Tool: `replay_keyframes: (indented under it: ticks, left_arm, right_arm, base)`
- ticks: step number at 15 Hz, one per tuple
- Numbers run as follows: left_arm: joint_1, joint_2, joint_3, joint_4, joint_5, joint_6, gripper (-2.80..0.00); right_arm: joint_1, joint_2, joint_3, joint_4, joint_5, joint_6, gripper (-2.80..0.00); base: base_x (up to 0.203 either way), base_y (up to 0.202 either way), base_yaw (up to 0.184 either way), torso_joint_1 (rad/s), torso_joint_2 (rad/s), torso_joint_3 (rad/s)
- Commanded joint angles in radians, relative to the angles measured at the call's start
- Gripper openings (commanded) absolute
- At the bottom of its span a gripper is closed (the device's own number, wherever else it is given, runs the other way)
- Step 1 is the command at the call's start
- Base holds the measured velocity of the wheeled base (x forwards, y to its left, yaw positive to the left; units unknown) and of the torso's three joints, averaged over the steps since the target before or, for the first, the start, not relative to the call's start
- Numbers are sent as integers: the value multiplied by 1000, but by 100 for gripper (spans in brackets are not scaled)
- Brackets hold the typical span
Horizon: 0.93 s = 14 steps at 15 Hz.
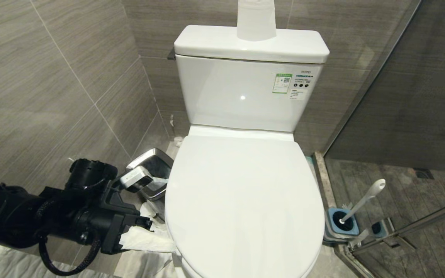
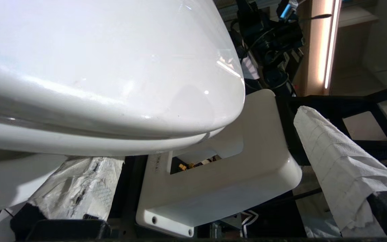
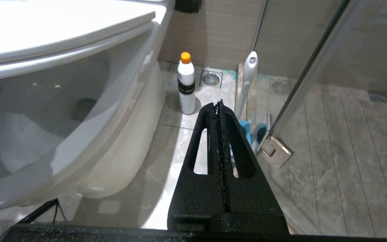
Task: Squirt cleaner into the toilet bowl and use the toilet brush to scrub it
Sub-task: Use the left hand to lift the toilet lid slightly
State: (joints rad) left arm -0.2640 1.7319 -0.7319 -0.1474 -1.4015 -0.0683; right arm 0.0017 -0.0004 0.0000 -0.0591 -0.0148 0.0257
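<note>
The toilet (image 1: 245,96) stands against the grey tiled wall with its lid (image 1: 242,200) down, so the toilet bowl (image 3: 89,134) shows only from outside, as glossy white ceramic under the seat. A roll of paper (image 1: 256,19) sits on the tank top.

The left tool (image 1: 145,235) is low at the toilet's left front corner, beside the lid's edge – its fingers (image 2: 344,168) are wrapped in white paper towel and spread wide, gripping nothing. In its wrist view the lid's front rim lies between and above the two wrapped fingers. Just behind the left arm stands a small steel-rimmed bin (image 1: 153,170).

The right tool (image 3: 221,134) is out of the head view; its own camera shows its black fingers pressed flat together, empty, pointing at the floor to the right of the toilet.

The toilet brush (image 1: 363,200) stands in its blue holder (image 1: 342,224) on the floor to the toilet's right (by the glass shower door's hinge), handle leaning away from the toilet. A white bottle with an orange cap (image 3: 186,84) stands upright on the floor between the bowl and the brush – untouched.
</note>
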Motion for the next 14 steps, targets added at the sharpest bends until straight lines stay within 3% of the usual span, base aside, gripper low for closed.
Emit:
replay_keyframes:
  ticks: [1,4,8,12,14]
  left_arm:
    - [-6,6,-45,39,14,1,0]
    - [-3,6,-129,167,28,1,0]
    - [2,6,-253,389,102,2,0]
    - [2,5,-305,445,148,-3,0]
    - [1,3,-353,460,153,-73,0]
  right_arm:
    - [0,-1,25,-1,0,0,-280]
    - [0,0,25,-1,-1,0,-280]
    - [0,0,25,-1,-1,0,-280]
    - [0,0,25,-1,1,0,-280]
    - [0,0,25,-1,0,0,-280]
  base:
    - [0,0,0,0,0,0]
    - [0,0,0,0,0,0]
    - [0,0,0,0,0,0]
    - [0,0,0,0,0,0]
    - [0,0,0,0,0,0]
